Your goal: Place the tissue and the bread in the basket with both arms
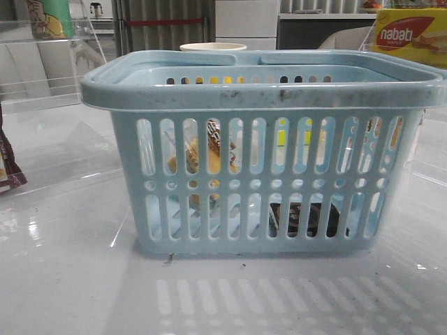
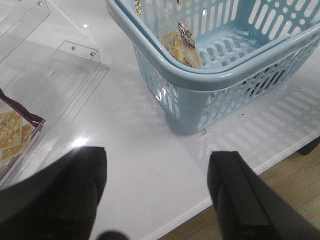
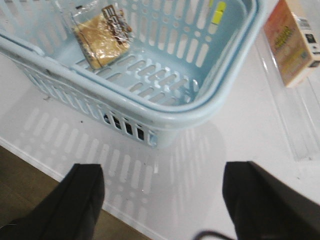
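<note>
White table point(image 1: 70, 279), bread point(image 3: 102, 37) leaning, seemingly upright, basket point(image 1: 258, 91)

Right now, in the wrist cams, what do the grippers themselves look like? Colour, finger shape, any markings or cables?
Both the left gripper and the right gripper are matte black. Each shows two broad, blocky fingers with flat faces and rounded edges. No markings or labels visible. A thin dark curve beside the right one may be a cable; too cropped to tell.
</note>
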`<state>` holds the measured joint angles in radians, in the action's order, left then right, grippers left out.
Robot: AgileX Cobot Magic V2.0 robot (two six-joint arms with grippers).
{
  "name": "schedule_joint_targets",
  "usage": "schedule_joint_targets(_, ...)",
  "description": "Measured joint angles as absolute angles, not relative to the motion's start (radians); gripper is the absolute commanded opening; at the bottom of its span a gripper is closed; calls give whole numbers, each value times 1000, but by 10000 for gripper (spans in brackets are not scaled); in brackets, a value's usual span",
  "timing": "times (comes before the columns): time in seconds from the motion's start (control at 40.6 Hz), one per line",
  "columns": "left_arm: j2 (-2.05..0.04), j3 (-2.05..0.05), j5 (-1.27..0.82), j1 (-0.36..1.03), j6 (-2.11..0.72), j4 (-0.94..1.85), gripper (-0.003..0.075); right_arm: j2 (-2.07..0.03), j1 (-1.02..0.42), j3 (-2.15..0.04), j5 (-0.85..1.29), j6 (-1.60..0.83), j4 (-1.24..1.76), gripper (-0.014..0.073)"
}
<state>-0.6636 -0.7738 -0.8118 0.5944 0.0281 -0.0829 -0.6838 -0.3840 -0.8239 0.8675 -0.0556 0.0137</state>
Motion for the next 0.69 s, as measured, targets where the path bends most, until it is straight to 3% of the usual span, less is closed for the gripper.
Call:
schedule_joint_targets(0.271, -664, -770, -812, 594, 30, -84, 489, -510, -357, -762, 987, -21, 10, 591)
schedule_joint_targets(0.394, -664, -770, -813, 594, 30, -84, 416, -479, -357, -741, 998, -17, 10, 573)
schedule_joint_targets(0.493, -664, -770, -813, 594, 30, -84, 329, -477, -357, -737, 1000, -17, 10, 483)
schedule_joint_targets(0.69, -664, -770, -813, 594, 30, -84, 179, -476, -357, -737, 1000, -14, 10, 201)
